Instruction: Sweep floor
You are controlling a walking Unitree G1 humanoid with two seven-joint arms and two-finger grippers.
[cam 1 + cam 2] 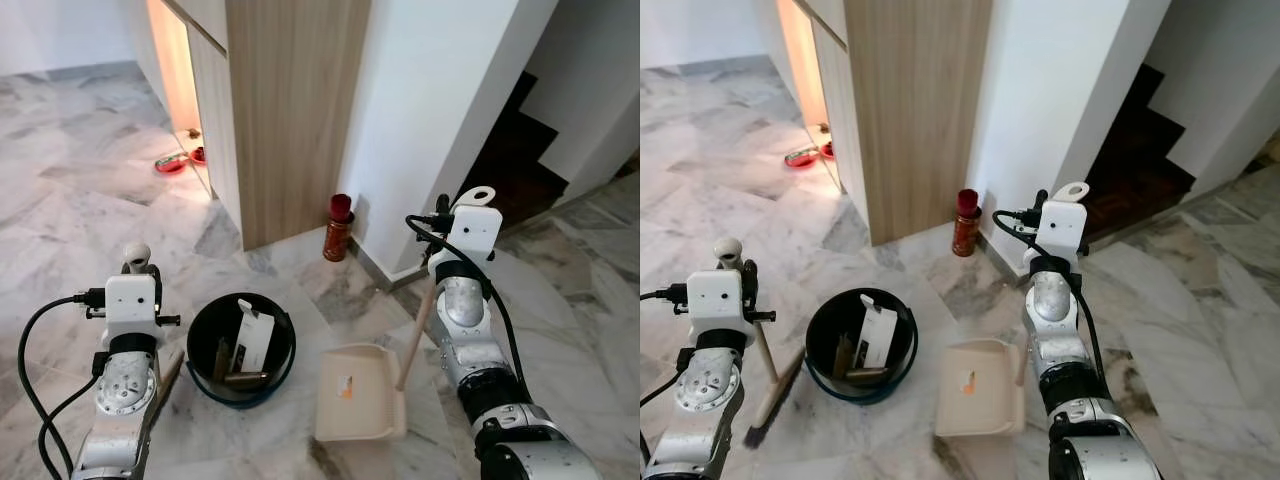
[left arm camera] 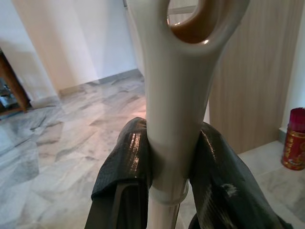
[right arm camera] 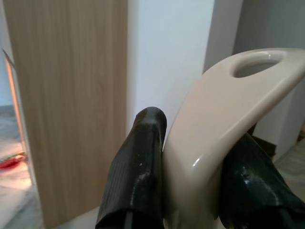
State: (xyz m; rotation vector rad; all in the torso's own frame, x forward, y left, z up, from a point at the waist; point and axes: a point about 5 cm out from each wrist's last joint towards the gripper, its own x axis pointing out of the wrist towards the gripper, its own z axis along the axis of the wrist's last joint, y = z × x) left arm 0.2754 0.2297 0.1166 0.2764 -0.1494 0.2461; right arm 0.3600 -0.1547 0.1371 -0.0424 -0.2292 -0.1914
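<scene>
My left gripper (image 2: 174, 143) is shut on the pale broom handle (image 2: 178, 95) just below its hanging loop. The broom (image 1: 768, 375) stands upright at my left, its head on the marble floor beside the black bin (image 1: 205, 325). My right gripper (image 3: 190, 157) is shut on the cream dustpan handle (image 3: 224, 109) near its looped top. The wooden stick (image 1: 414, 340) runs down to the cream dustpan (image 1: 372, 405), which rests flat on the floor right of the bin. A small orange-and-white scrap (image 1: 346, 386) lies in the pan.
The bin holds a white carton (image 1: 254, 338) and brown rubbish. A red canister (image 1: 339, 228) stands against the white wall by the wooden cabinet (image 1: 290, 110). Red bowls (image 1: 172, 163) sit in the lit gap at the back left. Dark stairs (image 1: 515, 150) rise at the right.
</scene>
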